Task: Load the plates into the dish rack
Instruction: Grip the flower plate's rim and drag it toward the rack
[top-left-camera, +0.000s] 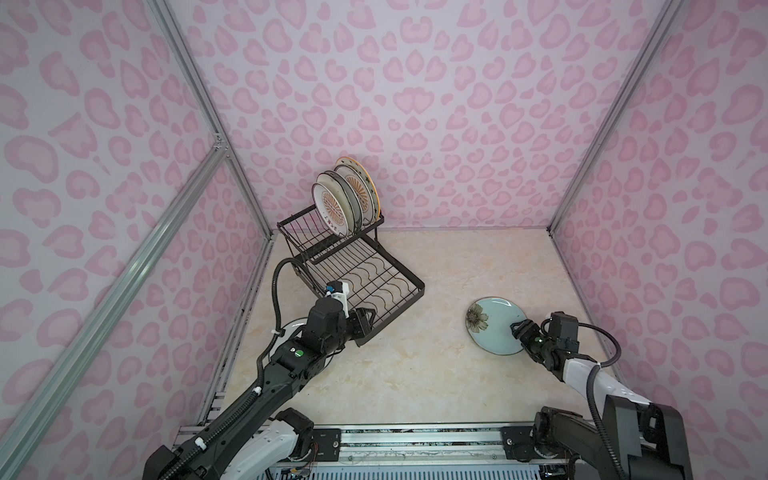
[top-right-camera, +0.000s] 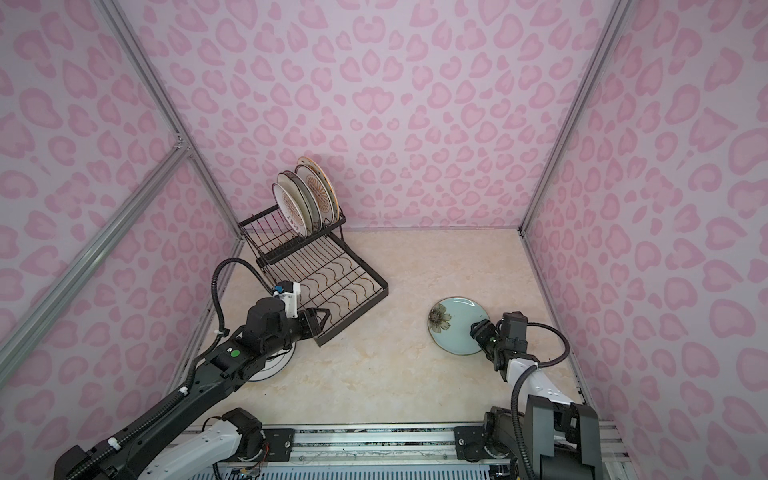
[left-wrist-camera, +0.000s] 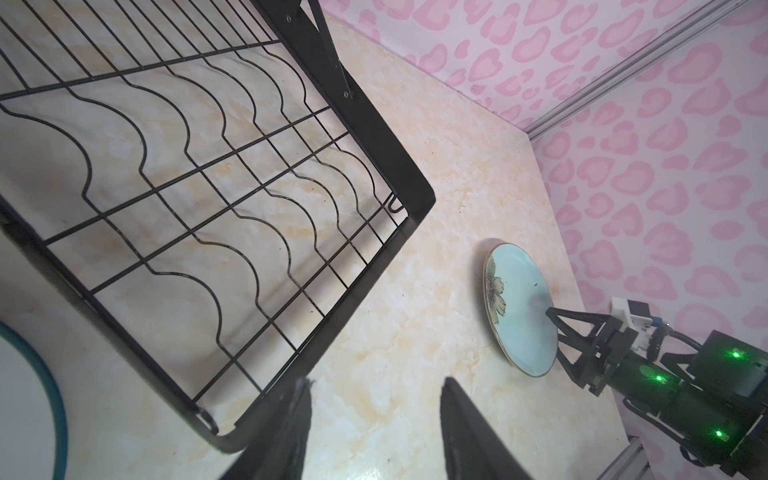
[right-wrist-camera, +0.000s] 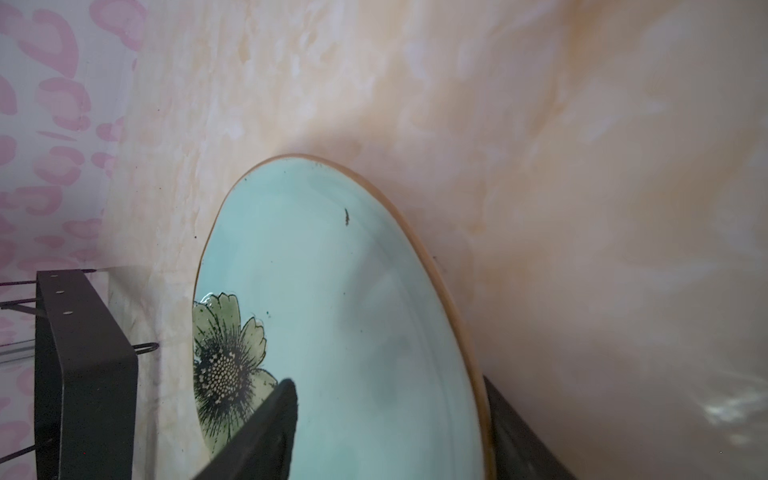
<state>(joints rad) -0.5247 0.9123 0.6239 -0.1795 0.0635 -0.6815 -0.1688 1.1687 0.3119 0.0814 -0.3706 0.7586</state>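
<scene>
Step in hand: pick-up of the blue plate (top-left-camera: 494, 326). It lies on the table (top-left-camera: 415, 374), right of the rack (top-left-camera: 395, 260) and well apart from it.

Right gripper (top-left-camera: 519, 329): part open, jaws straddling the plate's near rim. They don't pinch it yet.

Left gripper (left-wrist-camera: 376, 380): half open, empty, by the rack's near corner.

Next, as I judge it: clamp firmly, lift, tilt the plate upright, and carry it to a free slot beside the racked plates (top-left-camera: 347, 199).
</scene>
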